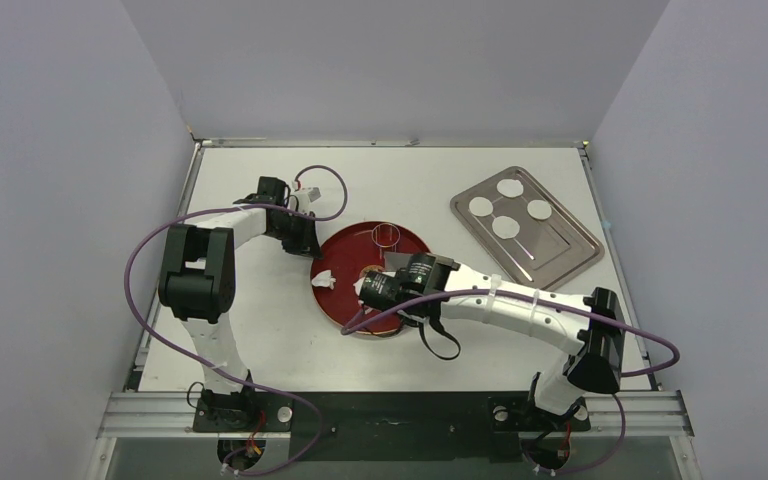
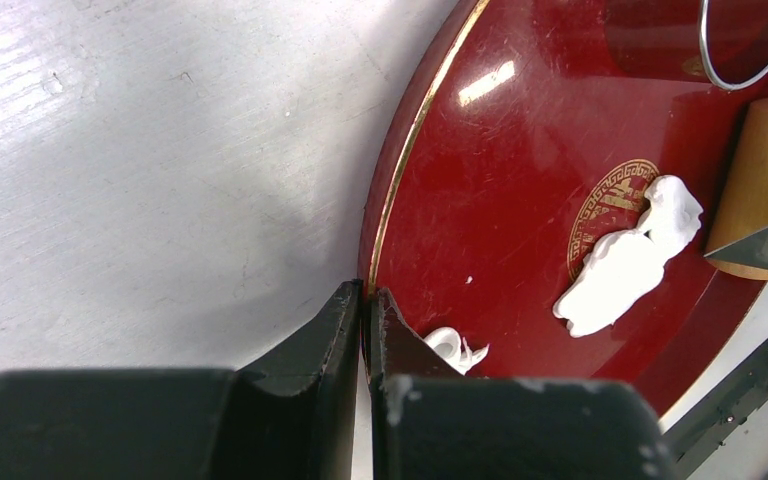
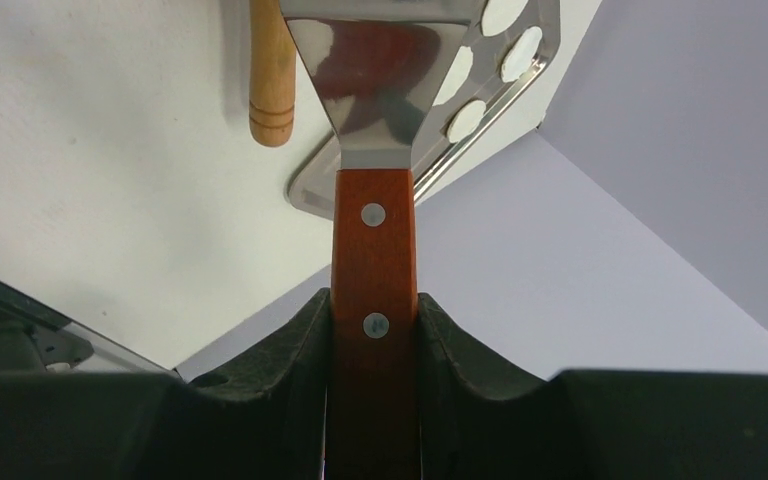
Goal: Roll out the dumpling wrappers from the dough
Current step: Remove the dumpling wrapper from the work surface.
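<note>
Left claw (image 2: 365, 305) pinching plate (image 2: 480, 200) at its left rim, steadying it. Right claw (image 3: 373, 320) gripping spatula (image 3: 373, 230) by handle, blade reaching over plate beside rolling pin (image 2: 765, 190). Dough (image 2: 625, 265) lying mid-plate as ragged strip. Four wrappers (image 1: 509, 187) sitting on tray (image 1: 560, 250), right of plate. Step looking like scraping and gathering dough, next needing blade sliding flat under strip. Bare tabletop (image 1: 290, 350) opening left of plate.
</note>
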You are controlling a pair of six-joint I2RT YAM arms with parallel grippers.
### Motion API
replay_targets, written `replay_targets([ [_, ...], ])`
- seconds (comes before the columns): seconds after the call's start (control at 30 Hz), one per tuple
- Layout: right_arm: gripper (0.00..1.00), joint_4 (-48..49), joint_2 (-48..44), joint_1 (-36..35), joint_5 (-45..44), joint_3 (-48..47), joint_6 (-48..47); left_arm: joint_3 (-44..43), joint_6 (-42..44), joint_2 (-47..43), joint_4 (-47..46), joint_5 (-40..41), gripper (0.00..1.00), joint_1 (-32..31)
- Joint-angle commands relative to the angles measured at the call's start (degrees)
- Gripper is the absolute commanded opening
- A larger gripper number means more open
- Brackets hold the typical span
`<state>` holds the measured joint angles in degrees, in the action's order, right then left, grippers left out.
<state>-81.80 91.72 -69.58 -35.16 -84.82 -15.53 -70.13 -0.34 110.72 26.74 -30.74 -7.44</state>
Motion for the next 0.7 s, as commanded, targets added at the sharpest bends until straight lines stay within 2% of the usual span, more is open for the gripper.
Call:
replay_targets([
  [0.0, 0.0, -6.34, 1.21, 0.72, -2.71, -5.73, -3.51, -0.49, -0.11, -2.62, -1.59, -3.45, 0.0, 0.59],
  [0.27, 0.0, -5.2, 4.83, 2.03, 7.82, -11.9, -7.8, -2.6, 6.7, -3.0, 3.58, -3.39, 0.0, 0.62],
  [0.67, 0.0, -8.01, 5.69, 2.72, 5.57, -10.55, -8.05, -2.82, 6.23, -2.89, 3.91, -5.6, 0.0, 0.68],
])
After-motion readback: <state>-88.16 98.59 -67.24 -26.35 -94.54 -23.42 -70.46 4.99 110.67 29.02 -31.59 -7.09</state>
